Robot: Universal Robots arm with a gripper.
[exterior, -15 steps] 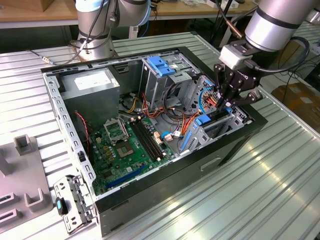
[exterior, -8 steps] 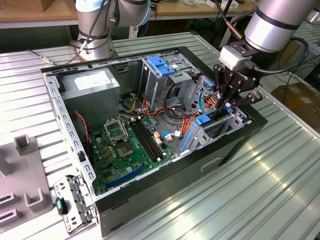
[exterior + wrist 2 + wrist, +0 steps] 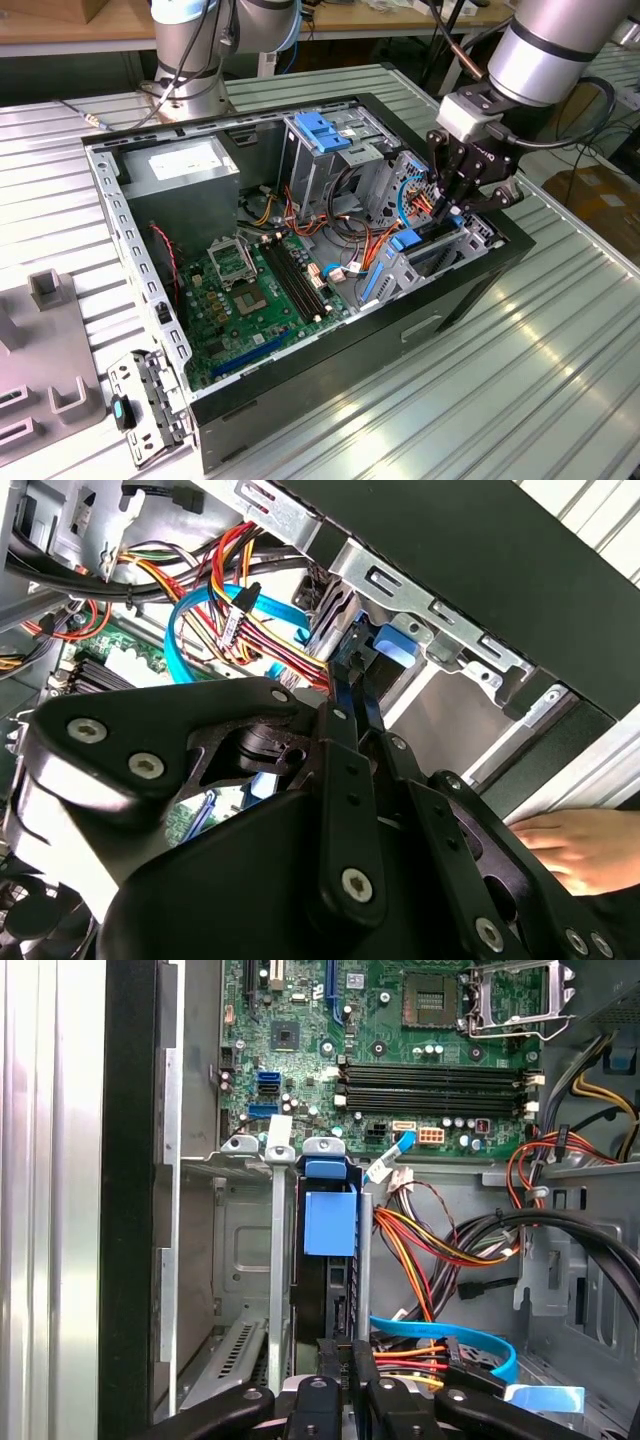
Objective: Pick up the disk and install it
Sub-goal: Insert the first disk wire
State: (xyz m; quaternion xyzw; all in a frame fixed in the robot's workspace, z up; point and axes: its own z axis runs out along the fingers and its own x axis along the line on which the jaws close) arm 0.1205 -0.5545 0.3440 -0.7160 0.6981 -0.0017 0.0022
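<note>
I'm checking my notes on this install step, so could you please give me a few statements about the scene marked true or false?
1. The gripper is down inside the open computer case, at the drive bay. True.
2. The disk lies flat on the table outside the case. False: it stands on edge in the bay's slot, blue tab showing.
3. The motherboard's processor socket carries a cooler. False: it is bare.
4. A person's hand rests beside the case in the second wrist view. True.
5. The jaws are spread wide. False: they are closed on the disk's edge.
</note>
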